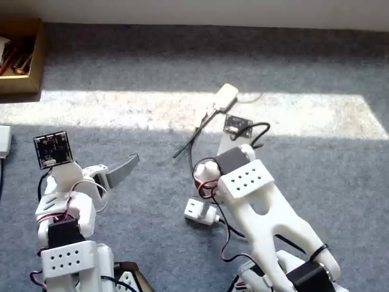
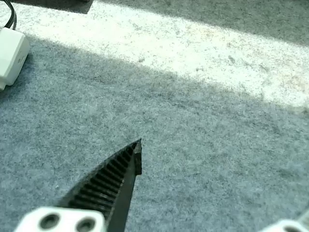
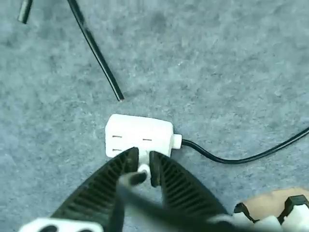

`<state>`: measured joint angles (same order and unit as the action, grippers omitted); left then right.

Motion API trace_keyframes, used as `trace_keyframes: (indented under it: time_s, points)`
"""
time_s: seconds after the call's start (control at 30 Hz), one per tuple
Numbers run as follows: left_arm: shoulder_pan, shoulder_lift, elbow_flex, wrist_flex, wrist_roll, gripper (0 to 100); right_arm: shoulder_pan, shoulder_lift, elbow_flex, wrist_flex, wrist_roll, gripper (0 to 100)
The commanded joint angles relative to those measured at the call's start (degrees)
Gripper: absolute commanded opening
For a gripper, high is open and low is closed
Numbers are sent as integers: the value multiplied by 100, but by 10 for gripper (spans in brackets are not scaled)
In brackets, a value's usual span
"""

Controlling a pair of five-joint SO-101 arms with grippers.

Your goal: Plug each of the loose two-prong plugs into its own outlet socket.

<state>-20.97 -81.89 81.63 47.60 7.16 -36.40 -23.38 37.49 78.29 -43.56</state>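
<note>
A white outlet block (image 3: 139,133) with slot pairs on its top lies on the grey carpet, with a black cord leaving one end. My right gripper (image 3: 143,159) hangs just above the block's edge, shut on a small white plug (image 3: 142,170) whose black cord trails back under the fingers. In the high view the block (image 1: 200,211) sits beside the folded right arm (image 1: 246,179). My left gripper (image 1: 118,170) hovers over bare carpet at the left, open and holding nothing; its ridged dark finger (image 2: 116,179) points across the carpet.
A white adapter (image 1: 226,97) with a black cable (image 1: 194,135) lies in the sunlit strip farther back. Another white block (image 2: 9,55) sits at the left edge (image 1: 3,141). A wooden box (image 1: 21,58) stands at the back left. Loose cable ends (image 3: 96,53) lie near the outlet.
</note>
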Motion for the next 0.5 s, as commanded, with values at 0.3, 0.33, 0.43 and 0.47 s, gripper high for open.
trace_keyframes:
  time_s: [0.3, 0.33, 0.43, 0.47]
  points:
    - [-48, -4, -22, -105, 26, 528, 857, -110, -251, -48, -123, 5]
    - [-48, -4, -22, -105, 26, 528, 910, -110, -391, 22, -123, 5]
    - [84, -4, -22, -97, 18, 528, 936, -110, -769, 180, -88, 5]
    - [198, -4, -22, -97, 18, 528, 936, -110, -892, 163, 18, 5]
